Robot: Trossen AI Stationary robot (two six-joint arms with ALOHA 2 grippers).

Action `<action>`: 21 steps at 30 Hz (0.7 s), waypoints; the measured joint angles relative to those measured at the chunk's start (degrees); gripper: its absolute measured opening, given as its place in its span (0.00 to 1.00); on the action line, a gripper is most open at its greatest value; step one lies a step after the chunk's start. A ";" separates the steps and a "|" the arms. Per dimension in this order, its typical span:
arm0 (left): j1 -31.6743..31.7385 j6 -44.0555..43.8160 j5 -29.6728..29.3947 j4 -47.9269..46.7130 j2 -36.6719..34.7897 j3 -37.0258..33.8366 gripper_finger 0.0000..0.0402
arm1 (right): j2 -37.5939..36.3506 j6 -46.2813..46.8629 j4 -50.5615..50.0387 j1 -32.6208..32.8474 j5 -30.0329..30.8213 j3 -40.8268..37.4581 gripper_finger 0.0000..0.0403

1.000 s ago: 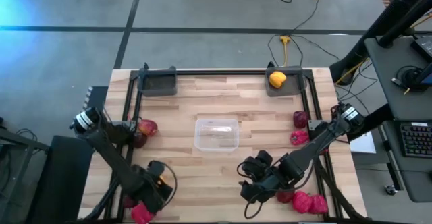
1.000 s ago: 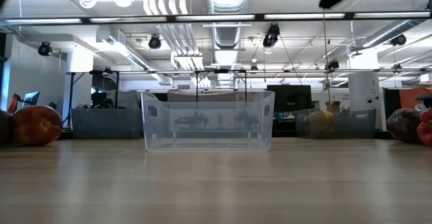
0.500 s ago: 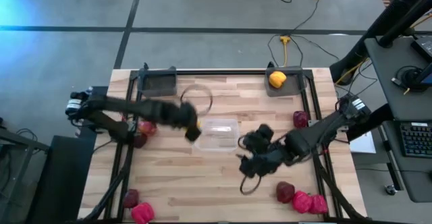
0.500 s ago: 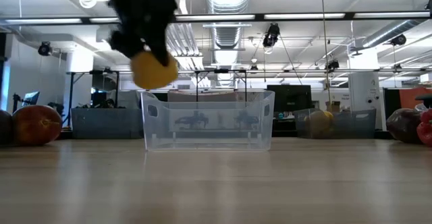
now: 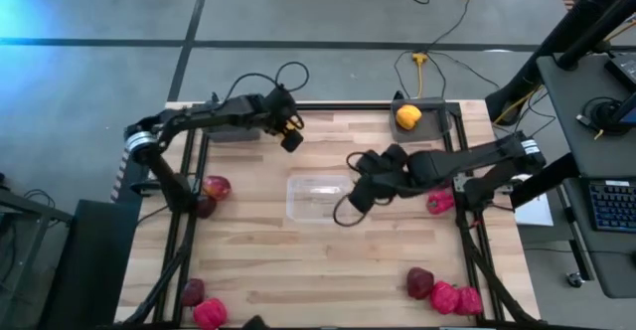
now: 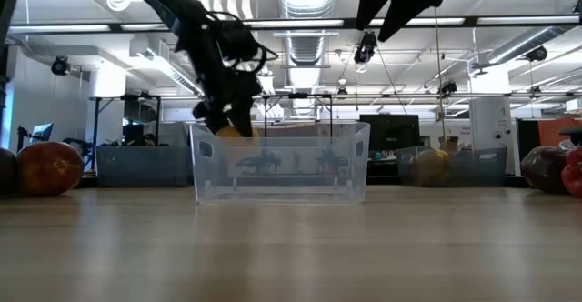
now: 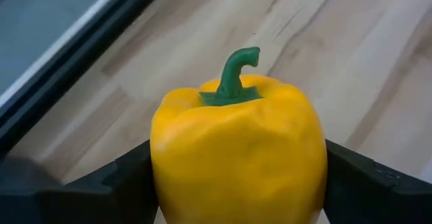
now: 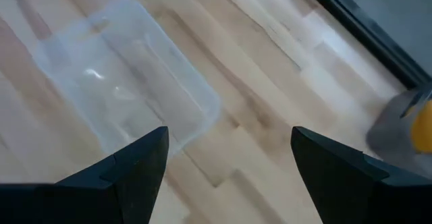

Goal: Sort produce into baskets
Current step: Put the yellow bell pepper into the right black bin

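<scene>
My left gripper [image 5: 289,131] clamps a yellow pepper [image 7: 237,153] above the table's 11 o'clock area, beside the grey tray [image 5: 231,120]. My right gripper [image 5: 360,193] hangs empty, jaws wide, at the clear container's [image 5: 318,198] 3 o'clock edge.

A bright yellow bell pepper [image 7: 239,160] with a green stem sits between the dark fingers of the left gripper [image 5: 289,131] over the pale, striped wood-grain table [image 5: 248,260]. A second yellow pepper [image 5: 407,116] lies in the dark grey tray [image 5: 421,128] at one o'clock; another grey tray [image 5: 234,123] sits at eleven. The central container [image 5: 319,198] is clear. Dark red apples [image 5: 212,193] at nine, bright red peppers [image 5: 442,293] at five — all against black arms.
</scene>
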 joint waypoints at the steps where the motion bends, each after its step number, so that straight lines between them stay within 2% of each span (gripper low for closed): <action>1: -0.02 1.07 0.32 0.07 1.49 0.90 0.75 | 0.00 -2.07 0.09 -0.90 -0.27 -0.01 0.75; 7: -0.35 2.12 0.67 -0.85 8.37 5.69 0.74 | -1.40 -13.68 -2.33 -4.82 -0.49 -0.28 0.75; 14: -1.10 1.90 1.62 -0.50 12.65 7.44 0.76 | -11.19 -11.84 -3.05 -5.82 -0.25 -8.38 0.75; 21: -1.53 -2.89 5.58 -0.82 14.51 8.66 0.82 | -21.45 -7.17 5.23 -5.57 -1.89 -20.27 0.75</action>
